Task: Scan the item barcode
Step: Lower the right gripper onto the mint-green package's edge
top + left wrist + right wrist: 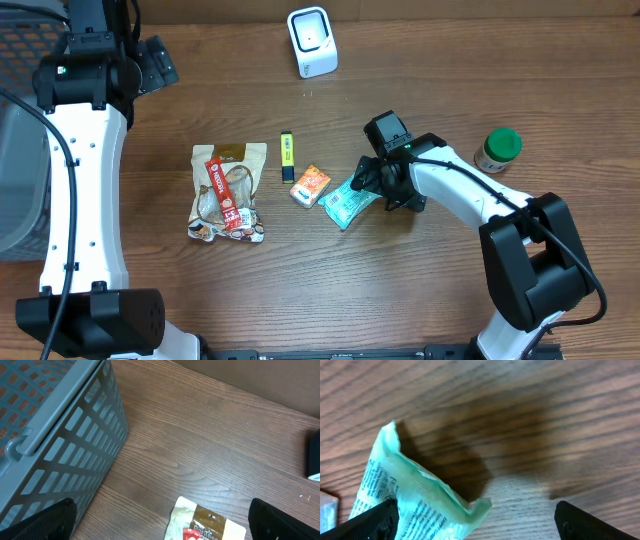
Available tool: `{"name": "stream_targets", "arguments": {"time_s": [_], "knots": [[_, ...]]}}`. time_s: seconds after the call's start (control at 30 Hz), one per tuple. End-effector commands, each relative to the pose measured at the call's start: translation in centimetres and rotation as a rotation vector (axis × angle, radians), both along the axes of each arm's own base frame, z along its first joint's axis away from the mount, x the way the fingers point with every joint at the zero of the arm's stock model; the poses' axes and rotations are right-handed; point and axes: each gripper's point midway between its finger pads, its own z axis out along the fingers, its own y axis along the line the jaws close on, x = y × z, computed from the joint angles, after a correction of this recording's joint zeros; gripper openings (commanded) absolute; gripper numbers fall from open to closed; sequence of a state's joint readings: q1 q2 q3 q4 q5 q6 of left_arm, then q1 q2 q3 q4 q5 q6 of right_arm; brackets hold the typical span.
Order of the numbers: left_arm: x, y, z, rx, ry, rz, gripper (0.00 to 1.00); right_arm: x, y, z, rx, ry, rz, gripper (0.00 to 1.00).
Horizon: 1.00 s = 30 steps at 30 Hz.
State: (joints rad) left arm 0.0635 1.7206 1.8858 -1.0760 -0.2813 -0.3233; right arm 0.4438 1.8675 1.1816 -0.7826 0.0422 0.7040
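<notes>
Now your nearer right gripper (476,512), wide open and empty, hangs over the mint-green packet (415,495), lying diagonally and offset toward one finger.

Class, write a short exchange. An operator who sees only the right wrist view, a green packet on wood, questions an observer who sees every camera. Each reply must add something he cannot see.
Operator: What sits near the green packet?
Observer: An orange packet lies close beside it.
Operator: Where is the scanner?
Observer: The white scanner stands near the far edge of the table, apart from the items.
</notes>
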Motion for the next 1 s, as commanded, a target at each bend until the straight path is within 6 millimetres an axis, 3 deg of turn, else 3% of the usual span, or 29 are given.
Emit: {"name": "stream_targets", "arguments": {"time_s": [0.0,0.2,0.8,0.97], "knots": [[0.2,0.2,0.0,0.003,-0.005,0.019,1.00,-0.1,-1.5,-0.1,-0.033,0.014,-0.035,1.00],[0.2,0.2,0.0,0.003,-0.005,0.019,1.00,-0.4,-3.5,-0.2,-0.037,0.058,-0.089,1.00],[0.2,0.2,0.0,0.003,-0.005,0.019,1.00,-0.1,-3.6,-0.2,-0.002,0.062,-0.104,1.00],[0.2,0.2,0.0,0.003,-0.004,0.019,1.00,-0.7,-2.1,-0.1,0.086,0.100,-0.090,0.77]]}}
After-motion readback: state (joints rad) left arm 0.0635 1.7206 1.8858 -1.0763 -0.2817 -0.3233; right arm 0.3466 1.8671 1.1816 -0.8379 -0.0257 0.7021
